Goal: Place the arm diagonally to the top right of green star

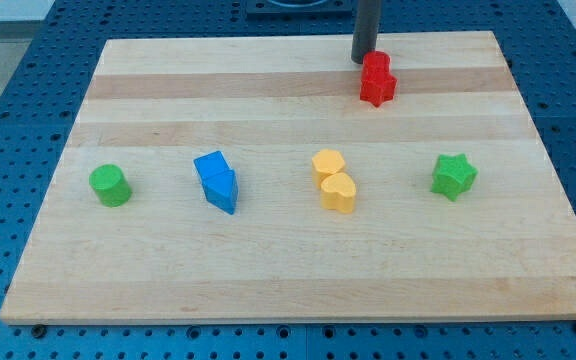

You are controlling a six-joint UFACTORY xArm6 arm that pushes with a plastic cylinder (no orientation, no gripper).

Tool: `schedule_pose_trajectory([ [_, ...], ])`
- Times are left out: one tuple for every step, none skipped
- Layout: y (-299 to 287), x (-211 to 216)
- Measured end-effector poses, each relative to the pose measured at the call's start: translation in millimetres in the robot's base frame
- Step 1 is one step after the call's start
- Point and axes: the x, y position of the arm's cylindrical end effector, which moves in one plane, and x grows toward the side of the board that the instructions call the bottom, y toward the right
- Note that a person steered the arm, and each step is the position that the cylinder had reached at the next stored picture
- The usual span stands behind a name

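Standing at the top of the wooden surface [268, 270], my tip [364, 60] touches the upper-left edge of two red blocks [376, 79] that sit pressed together, their shapes hard to make out; the arm carries no hand, only this dark rod, so nothing opens or grips. The green star [454, 176] lies toward the view's right, well below and to the right of my tip, so my tip sits up and to the star's left. Left of the star rest two yellow blocks [334, 181] touching, the lower one heart-shaped; farther left of the star, two blue blocks [217, 180] touching; farthest left of the star, a green cylinder [110, 185] alone.
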Motion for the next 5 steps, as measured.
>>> schedule_pose_trajectory([
  [0.0,-4.5],
  [20.8,-33.7],
  [72.1,-46.8],
  [132.4,-12.7],
  [166.6,68.1],
])
